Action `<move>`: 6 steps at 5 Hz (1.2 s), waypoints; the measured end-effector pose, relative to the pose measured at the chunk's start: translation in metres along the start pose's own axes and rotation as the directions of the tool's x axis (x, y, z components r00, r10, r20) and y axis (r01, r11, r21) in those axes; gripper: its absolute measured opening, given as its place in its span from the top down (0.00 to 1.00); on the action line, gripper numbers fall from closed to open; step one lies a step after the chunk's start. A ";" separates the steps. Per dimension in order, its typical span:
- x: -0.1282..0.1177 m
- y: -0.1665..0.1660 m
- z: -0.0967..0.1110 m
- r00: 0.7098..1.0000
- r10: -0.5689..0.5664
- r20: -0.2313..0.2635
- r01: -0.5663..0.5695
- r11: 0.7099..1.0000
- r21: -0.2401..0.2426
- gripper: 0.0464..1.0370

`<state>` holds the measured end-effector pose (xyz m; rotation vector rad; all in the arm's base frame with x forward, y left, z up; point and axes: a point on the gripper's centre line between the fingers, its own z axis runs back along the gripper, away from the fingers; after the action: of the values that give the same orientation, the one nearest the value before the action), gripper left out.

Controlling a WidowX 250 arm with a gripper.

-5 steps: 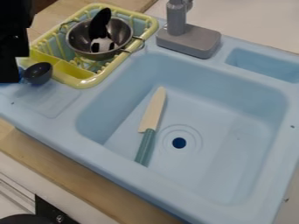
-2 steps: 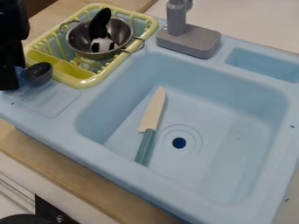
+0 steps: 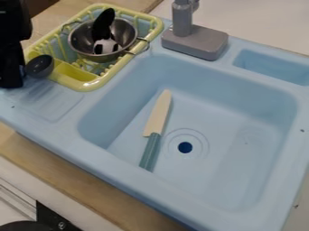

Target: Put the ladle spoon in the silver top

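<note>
At the left edge my black gripper [image 3: 12, 74] hangs over the drainboard corner, shut on the ladle spoon. The dark round bowl of the ladle spoon [image 3: 39, 66] sticks out to the gripper's right, over the near left corner of the yellow rack; its handle is hidden behind the black fingers. The silver pot [image 3: 128, 34] sits in the rack, to the upper right of the ladle. A black utensil [image 3: 104, 22] and a black-and-white object [image 3: 105, 46] are inside the pot.
The yellow dish rack [image 3: 91, 85] holds the pot at the upper left. Right of it stands a grey faucet [image 3: 194, 41] on the rim of the blue sink [image 3: 205, 72]. A knife [image 3: 158, 115] with a teal handle lies in the basin.
The ladle's bowl has shifted upward in the view, now overlapping the rack's corner. My gripper first came down slightly and to the left, then rose a little with the ladle.
</note>
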<state>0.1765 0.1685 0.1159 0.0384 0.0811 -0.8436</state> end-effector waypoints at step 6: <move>0.017 0.010 0.049 0.895 0.429 0.117 -0.420 0.902 -0.099 0.74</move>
<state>0.1981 0.1589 0.1635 -0.0674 -0.0273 -0.4011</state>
